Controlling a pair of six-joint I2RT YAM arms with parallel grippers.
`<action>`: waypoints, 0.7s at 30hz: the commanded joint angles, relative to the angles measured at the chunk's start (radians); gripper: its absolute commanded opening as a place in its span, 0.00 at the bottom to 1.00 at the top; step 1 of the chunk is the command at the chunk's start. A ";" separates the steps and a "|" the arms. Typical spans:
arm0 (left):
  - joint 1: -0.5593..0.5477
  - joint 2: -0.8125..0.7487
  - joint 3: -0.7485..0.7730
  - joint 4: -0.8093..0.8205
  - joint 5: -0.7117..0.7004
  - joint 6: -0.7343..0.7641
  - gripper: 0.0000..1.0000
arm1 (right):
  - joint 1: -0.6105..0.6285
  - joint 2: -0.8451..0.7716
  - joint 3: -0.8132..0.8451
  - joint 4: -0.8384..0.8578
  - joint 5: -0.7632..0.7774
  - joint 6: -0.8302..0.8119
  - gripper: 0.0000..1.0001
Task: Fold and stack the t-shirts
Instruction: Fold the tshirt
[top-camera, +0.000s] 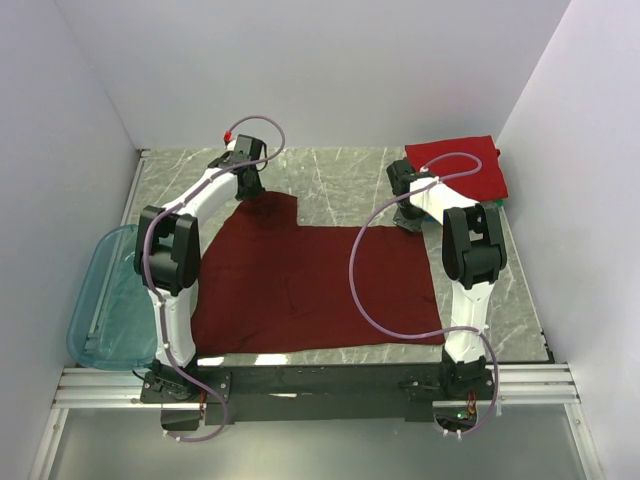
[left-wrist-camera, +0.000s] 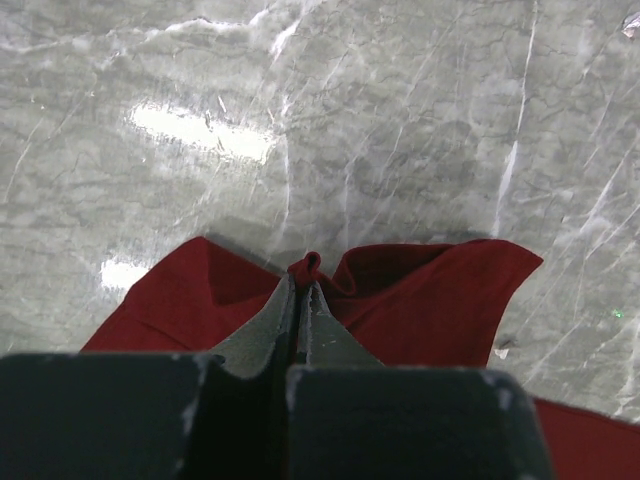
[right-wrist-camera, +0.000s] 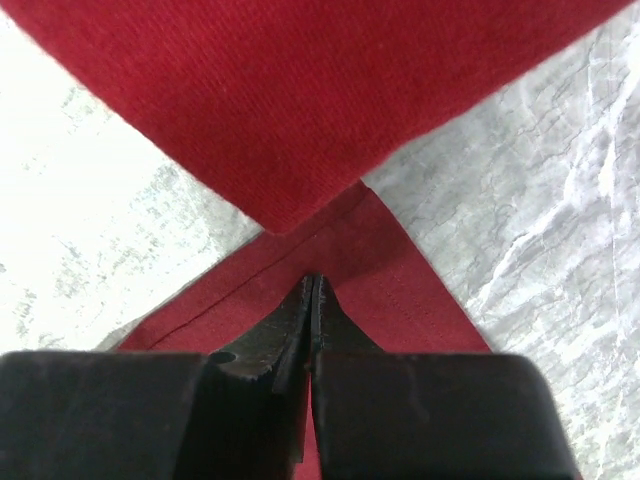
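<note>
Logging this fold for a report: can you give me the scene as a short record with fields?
maroon shirt: spread out, centre
left gripper: shut on maroon shirt's far left corner
right gripper: shut and empty, just over its far right corner
red shirt: folded, far right corner of table
bin: left edge

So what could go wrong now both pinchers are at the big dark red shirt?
1. The left gripper pinches only a tiny nub of the dark maroon cloth t-shirt, so it might slip out when lifted.
2. The right gripper has yet to grip the corner right beside the folded bright red cloth t-shirt; pulling could drag that neat one crooked.
</note>
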 joint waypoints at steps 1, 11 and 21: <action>-0.004 -0.079 -0.016 0.030 -0.008 -0.021 0.00 | -0.004 -0.026 -0.009 0.025 0.003 -0.001 0.04; -0.006 -0.132 -0.055 0.043 -0.006 -0.035 0.00 | -0.009 0.005 0.089 0.007 -0.006 0.056 0.30; -0.007 -0.141 -0.061 0.054 -0.006 -0.041 0.00 | -0.006 0.083 0.174 -0.098 0.037 0.111 0.45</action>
